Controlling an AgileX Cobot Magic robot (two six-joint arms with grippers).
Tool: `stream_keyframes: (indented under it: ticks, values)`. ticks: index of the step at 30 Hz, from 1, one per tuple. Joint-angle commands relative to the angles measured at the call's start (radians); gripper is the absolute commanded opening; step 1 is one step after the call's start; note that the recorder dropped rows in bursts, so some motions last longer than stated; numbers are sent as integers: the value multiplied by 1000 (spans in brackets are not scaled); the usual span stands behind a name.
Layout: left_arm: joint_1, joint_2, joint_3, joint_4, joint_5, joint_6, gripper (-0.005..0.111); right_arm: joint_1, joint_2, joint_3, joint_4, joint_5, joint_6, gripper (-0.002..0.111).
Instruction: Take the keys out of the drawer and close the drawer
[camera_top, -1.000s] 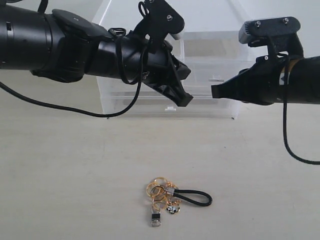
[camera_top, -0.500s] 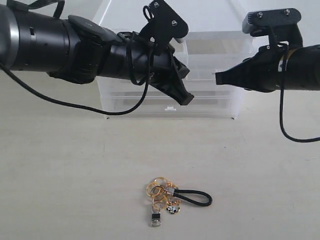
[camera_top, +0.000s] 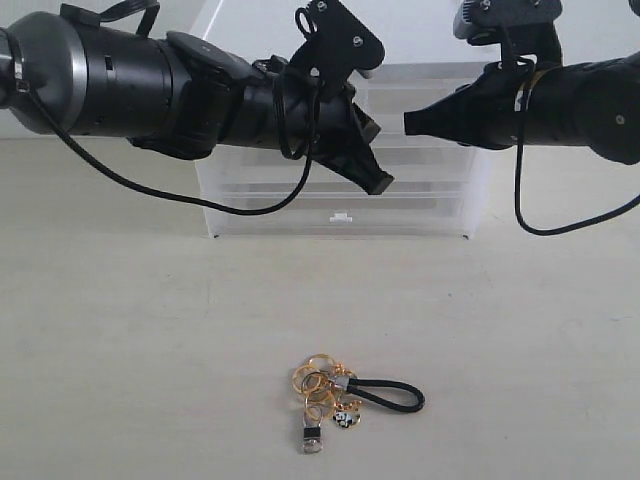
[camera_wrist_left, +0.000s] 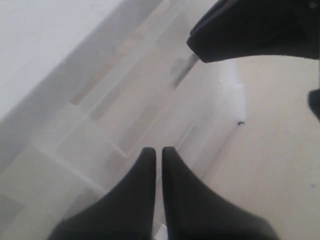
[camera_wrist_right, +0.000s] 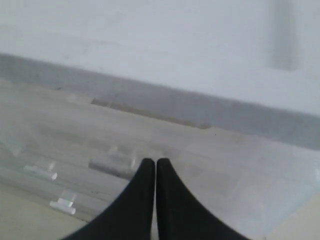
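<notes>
The keys (camera_top: 340, 396) lie on the table near its front edge: gold rings, a black cord loop, a silver-black tag and a round charm. Nothing touches them. At the back, the clear drawer (camera_top: 412, 88) shows between the two arms at the cabinet's top right; how far it stands out I cannot tell. My right gripper (camera_top: 408, 122) is shut, its tip level with that drawer's front. In the right wrist view this gripper (camera_wrist_right: 151, 161) is right beside a small tab handle (camera_wrist_right: 111, 165). My left gripper (camera_top: 380, 185) is shut and empty, hanging before the cabinet's middle, and also appears as the gripper (camera_wrist_left: 155, 150).
The clear plastic cabinet (camera_top: 440, 205) stands against the back wall, with a white tab handle (camera_top: 342, 215) on its lowest drawer. Both black arms and their cables span the space in front of it. Bare table lies between the cabinet and the keys.
The right gripper has risen and moved left to the top right drawer's front. The left arm has reached a little further right. The keys have stayed where they were.
</notes>
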Motion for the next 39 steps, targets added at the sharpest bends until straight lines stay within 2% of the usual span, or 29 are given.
stream_keyframes:
  ticks: [1,10,24,30,39]
  values:
    - [2,-3,-7,1,-5,4,4,-9,9,-25,-5,-49,-6,0]
    - [6,-6,-7,1,-5,4,4,-9,9,-29,3,-108,-10,0]
    - [31,-38,15,1,5,-12,4,-9,-1,-45,10,-41,-25,0]
    - [61,-123,91,10,3,-12,4,-9,-78,-32,8,14,-25,0]
    - [86,-311,260,-18,32,-30,4,-9,-263,161,10,-32,10,0]
